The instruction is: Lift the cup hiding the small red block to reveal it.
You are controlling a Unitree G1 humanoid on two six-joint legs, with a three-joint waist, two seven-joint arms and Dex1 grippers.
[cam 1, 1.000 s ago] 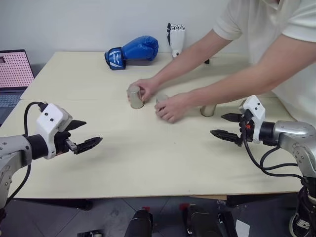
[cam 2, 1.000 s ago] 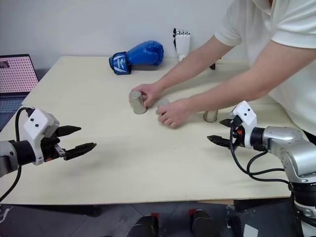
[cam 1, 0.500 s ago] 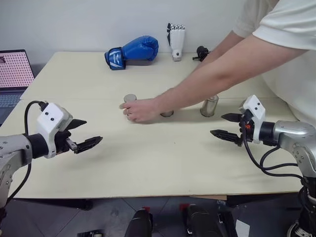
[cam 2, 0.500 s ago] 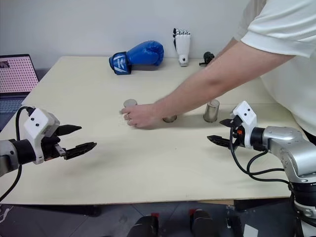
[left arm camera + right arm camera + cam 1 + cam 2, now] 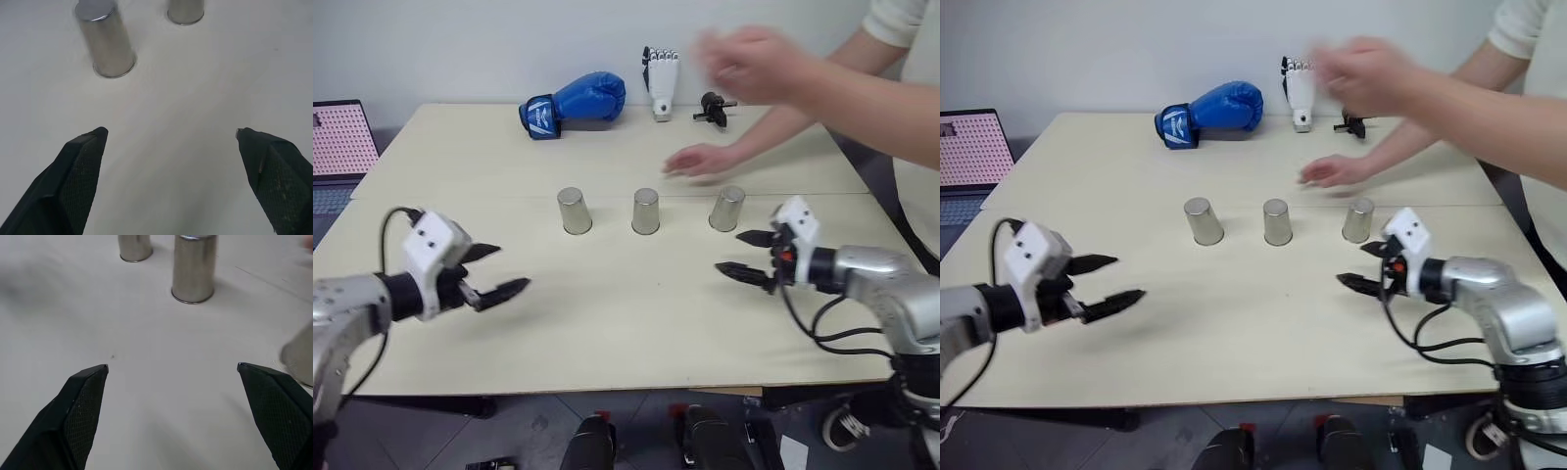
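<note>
Standing in a row across the middle of the tabletop (image 5: pixel 607 323): three silver cups, all upside down, evenly spaced, none touching. Left cup (image 5: pixel 575 211), middle cup (image 5: pixel 646 211), right cup (image 5: pixel 727 209). They look alike; no red block visible, so which cup covers it cannot be told.

Left pincer (image 5: pixel 501 271) hovers over the near-left part of the tabletop, fingers spread wide, nothing between them, pointing right and slightly far. Left cup lies far and to the right of it, well apart. In the left wrist view the black fingers (image 5: pixel 73 181) frame bare tabletop, with the left cup ahead and the middle cup beyond it.

Right pincer (image 5: pixel 744 255) hovers over the near-right part, also spread wide and empty, pointing left. Right cup sits just far of it, near its upper finger but apart; no contact. In the right wrist view the middle cup stands ahead between the spread fingers, the left cup farther on, and the right cup's blurred edge shows by one finger.

Person's hand (image 5: pixel 697 162) rests low over the far tabletop, behind the middle and right cups; second hand (image 5: pixel 749 61) raised, blurred.

Far edge: blue boxing glove (image 5: pixel 573 103), white robot hand (image 5: pixel 661 78), small black object (image 5: pixel 713 106). Laptop (image 5: pixel 340 142) at far left.
</note>
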